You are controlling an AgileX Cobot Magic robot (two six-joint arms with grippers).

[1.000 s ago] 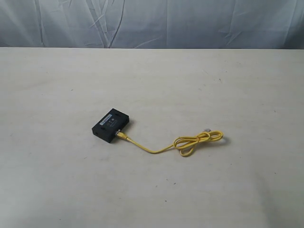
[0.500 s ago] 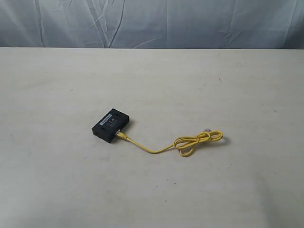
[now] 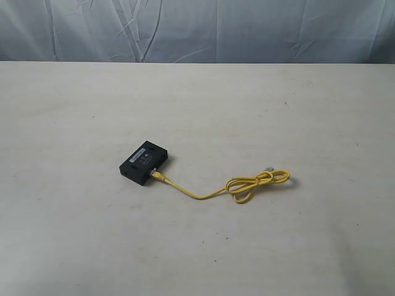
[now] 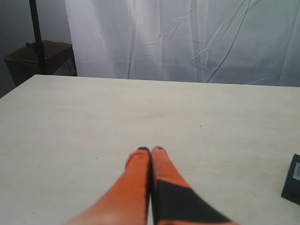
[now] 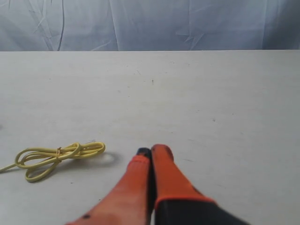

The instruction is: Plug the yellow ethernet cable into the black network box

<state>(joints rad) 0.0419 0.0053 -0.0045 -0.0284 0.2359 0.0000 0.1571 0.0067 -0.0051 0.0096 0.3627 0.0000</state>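
Black network box [image 3: 144, 161] flat near the middle of the pale tabletop [image 3: 197, 92], yellow ethernet cable [image 3: 252, 182] meeting its near side with one plug, knotted loop trailing toward the right edge, left gripper [image 4: 150, 150] and right gripper [image 5: 151, 151] each pinched together, empty.

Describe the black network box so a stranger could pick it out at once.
On the wide pale table, left of the middle in the exterior view, lies the black network box, flat with a pale label strip on top. It is the only dark thing there, and one end of the yellow ethernet cable meets its near side.
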